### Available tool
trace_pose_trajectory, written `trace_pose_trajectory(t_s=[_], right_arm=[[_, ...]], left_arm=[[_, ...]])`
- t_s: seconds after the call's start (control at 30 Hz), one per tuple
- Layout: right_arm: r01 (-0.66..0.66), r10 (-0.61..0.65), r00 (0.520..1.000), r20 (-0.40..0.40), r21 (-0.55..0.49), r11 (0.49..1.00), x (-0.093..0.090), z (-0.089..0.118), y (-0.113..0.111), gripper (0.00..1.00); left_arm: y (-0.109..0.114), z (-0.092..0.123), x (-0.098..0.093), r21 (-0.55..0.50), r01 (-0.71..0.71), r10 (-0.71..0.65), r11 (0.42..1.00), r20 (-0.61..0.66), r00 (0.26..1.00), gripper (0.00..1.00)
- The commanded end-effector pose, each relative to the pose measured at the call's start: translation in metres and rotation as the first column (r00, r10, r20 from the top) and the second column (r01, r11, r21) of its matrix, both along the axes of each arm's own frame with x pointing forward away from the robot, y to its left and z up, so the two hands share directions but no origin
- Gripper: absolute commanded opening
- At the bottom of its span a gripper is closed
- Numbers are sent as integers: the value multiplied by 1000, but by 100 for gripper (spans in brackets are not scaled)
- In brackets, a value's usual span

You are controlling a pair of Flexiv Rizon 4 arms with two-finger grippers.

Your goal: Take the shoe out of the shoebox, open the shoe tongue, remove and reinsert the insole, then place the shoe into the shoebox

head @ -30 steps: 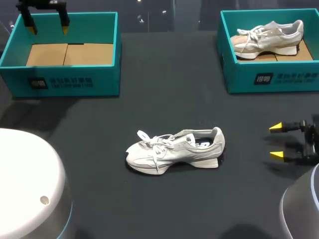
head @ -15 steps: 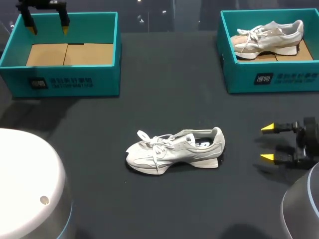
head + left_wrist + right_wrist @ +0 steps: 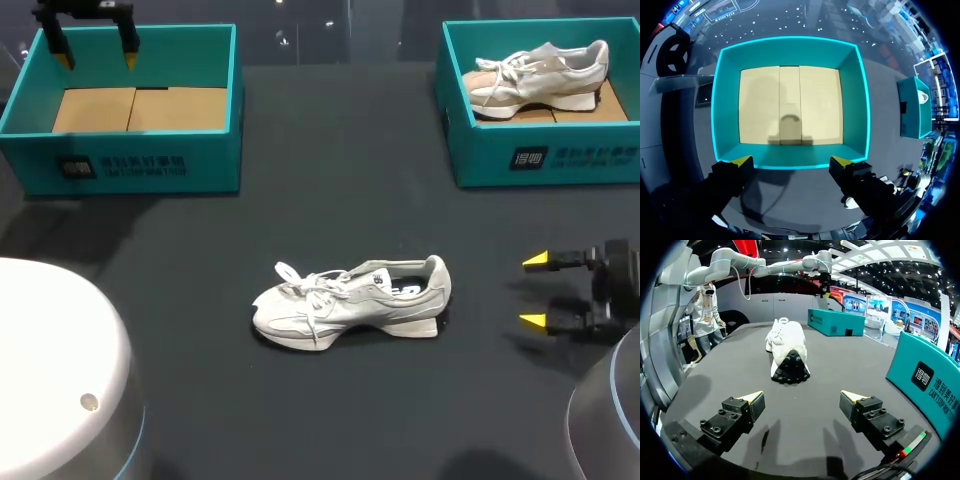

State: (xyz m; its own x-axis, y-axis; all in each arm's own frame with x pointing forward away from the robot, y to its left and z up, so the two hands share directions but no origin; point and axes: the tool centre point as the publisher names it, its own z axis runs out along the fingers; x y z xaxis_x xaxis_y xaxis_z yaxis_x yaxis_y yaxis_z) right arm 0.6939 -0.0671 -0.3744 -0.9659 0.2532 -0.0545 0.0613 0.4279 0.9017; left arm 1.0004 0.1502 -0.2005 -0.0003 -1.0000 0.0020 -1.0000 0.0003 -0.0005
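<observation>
**Soft shoe: take it by the heel collar**

The shoe (image 3: 350,300) sits upright on the bench (image 3: 330,180), heel toward your right hand (image 3: 534,291), fingers spread apart. Expect it light and floppy (soft upper, loose laces); the heel collar looks the firmest hold, though its stiffness is hard to judge. Your left hand (image 3: 97,60) hangs spread over the far-left shoebox (image 3: 120,165).
</observation>
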Motion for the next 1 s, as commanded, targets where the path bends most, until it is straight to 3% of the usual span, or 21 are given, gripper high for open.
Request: trace_pose_trajectory(t_s=[0.03, 0.3, 1.0], right_arm=[[32, -31, 999, 26, -32, 999, -1, 2, 25, 100], [49, -48, 997, 61, -13, 999, -4, 4, 41, 100], [-29, 31, 998, -51, 26, 999, 18, -24, 88, 100]], left_arm=[[0, 0, 0, 1, 0, 0, 1000, 0, 1000, 100], [0, 0, 0, 1, 0, 0, 1000, 0, 1000, 100], [0, 0, 0, 1, 0, 0, 1000, 0, 1000, 100]])
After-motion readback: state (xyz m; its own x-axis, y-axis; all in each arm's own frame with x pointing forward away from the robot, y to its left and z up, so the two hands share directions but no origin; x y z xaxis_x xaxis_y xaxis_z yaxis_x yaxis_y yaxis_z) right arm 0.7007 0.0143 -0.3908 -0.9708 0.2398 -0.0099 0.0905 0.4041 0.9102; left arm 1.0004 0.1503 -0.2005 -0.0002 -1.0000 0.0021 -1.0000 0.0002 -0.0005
